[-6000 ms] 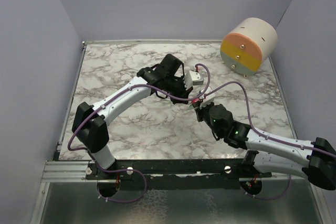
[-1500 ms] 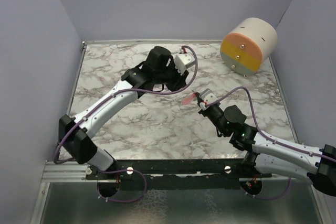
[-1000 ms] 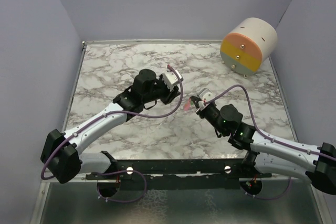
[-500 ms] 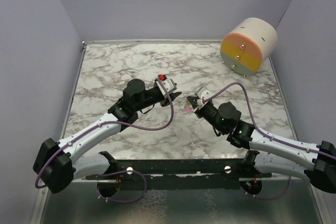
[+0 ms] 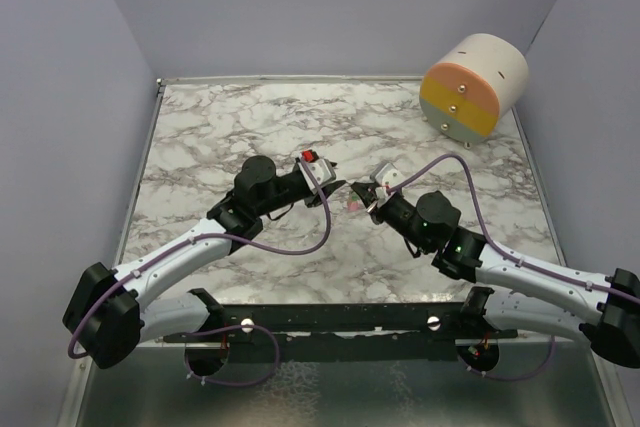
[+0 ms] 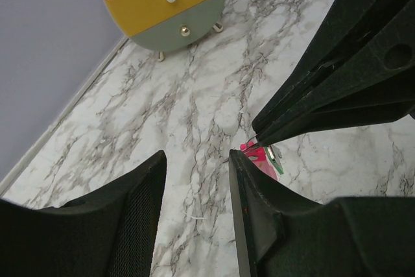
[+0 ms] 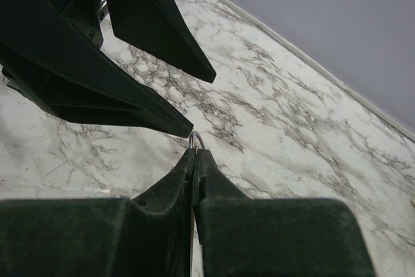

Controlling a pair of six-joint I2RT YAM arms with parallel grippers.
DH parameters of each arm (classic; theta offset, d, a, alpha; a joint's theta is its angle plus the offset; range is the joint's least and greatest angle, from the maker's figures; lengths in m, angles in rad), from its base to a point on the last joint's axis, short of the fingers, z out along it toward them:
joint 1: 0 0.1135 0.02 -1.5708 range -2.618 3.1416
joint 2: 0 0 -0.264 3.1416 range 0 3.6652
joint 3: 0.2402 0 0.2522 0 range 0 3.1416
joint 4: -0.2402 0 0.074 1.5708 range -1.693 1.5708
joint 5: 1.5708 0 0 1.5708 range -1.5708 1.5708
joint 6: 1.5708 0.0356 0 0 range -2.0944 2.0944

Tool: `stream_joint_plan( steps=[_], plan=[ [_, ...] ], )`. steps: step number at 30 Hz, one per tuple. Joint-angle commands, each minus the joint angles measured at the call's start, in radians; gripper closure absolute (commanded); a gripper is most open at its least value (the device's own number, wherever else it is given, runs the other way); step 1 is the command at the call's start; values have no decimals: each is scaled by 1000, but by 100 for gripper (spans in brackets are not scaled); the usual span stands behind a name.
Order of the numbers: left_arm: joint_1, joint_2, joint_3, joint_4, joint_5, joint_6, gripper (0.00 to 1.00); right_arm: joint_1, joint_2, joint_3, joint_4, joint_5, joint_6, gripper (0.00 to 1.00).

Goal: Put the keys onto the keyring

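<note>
The right gripper point(image 7: 194, 154) has its fingers pressed together on the thin wire loop of the keyring point(image 7: 196, 138), held over the middle of the desk point(image 5: 230, 117). In the left wrist view the pink key point(image 6: 254, 152) and the green key point(image 6: 277, 160) hang together just under that pinch. Both look to be on the ring already, though the loop through their heads is too small to confirm. The left gripper point(image 6: 196, 160) is spread with nothing between its fingers, just beside the keys, its tips nearly meeting the right one's. What seems left, by my reading, is only to check the threading and set the bunch down. Room is ample: open marble lies toward the left, near and far edges. The round drawer unit point(image 5: 472, 87) sits well apart at the far right corner, and the walls stand beyond the desk edges. The only tight spot is between the two grippers themselves.
</note>
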Motion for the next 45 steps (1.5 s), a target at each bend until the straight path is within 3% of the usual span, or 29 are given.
stream_joint_plan(
  steps=[1, 15, 27, 38, 45],
  plan=[
    [-2, -27, -20, 44, 52, 28, 54, -1, -11, 31, -13, -39, 0, 99],
    [-2, -21, -40, 52, 121, 54, 51, -1, -8, 39, -18, -54, 4, 99],
    [-4, 25, -47, 55, 150, 175, 45, -1, -10, 50, -49, -84, 7, 99],
    [-13, 29, -77, 99, 163, 257, 52, -1, -12, 61, -82, -88, 13, 99],
    [-19, 31, -80, 105, 192, 273, 67, -1, -10, 62, -83, -82, 19, 99]
  ],
)
